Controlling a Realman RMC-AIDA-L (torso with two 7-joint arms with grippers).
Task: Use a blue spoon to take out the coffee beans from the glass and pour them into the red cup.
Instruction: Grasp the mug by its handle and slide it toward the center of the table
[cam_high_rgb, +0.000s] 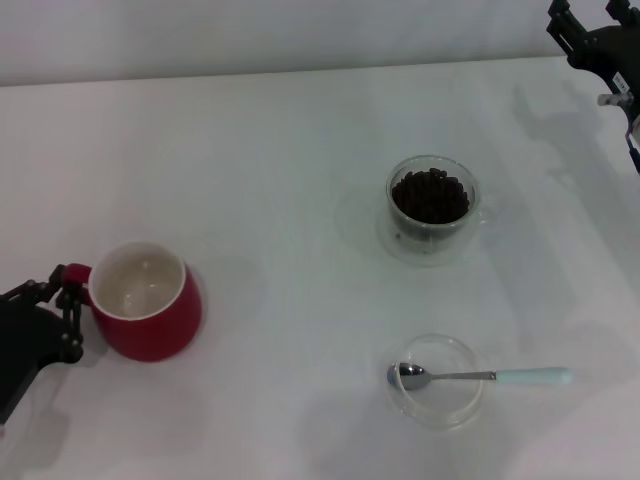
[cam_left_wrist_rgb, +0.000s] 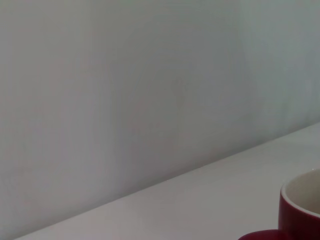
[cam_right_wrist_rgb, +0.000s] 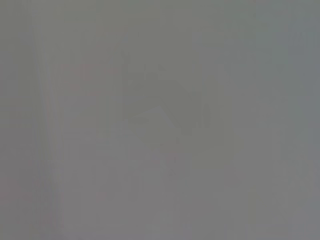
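The red cup (cam_high_rgb: 150, 305) stands at the near left with its white inside bare; its rim (cam_left_wrist_rgb: 300, 200) also shows in the left wrist view. My left gripper (cam_high_rgb: 70, 315) is right against the cup's handle (cam_high_rgb: 77, 273). The glass (cam_high_rgb: 431, 198), full of dark coffee beans (cam_high_rgb: 430, 195), stands on a clear saucer right of centre. The blue spoon (cam_high_rgb: 480, 377) lies near the front, its metal bowl resting in a shallow glass dish (cam_high_rgb: 450, 405) and its pale blue handle pointing right. My right gripper (cam_high_rgb: 592, 42) hangs at the far right corner, away from everything.
A white table (cam_high_rgb: 290, 200) carries everything, with a pale wall (cam_high_rgb: 300, 30) behind its far edge. The right wrist view shows only a plain grey surface.
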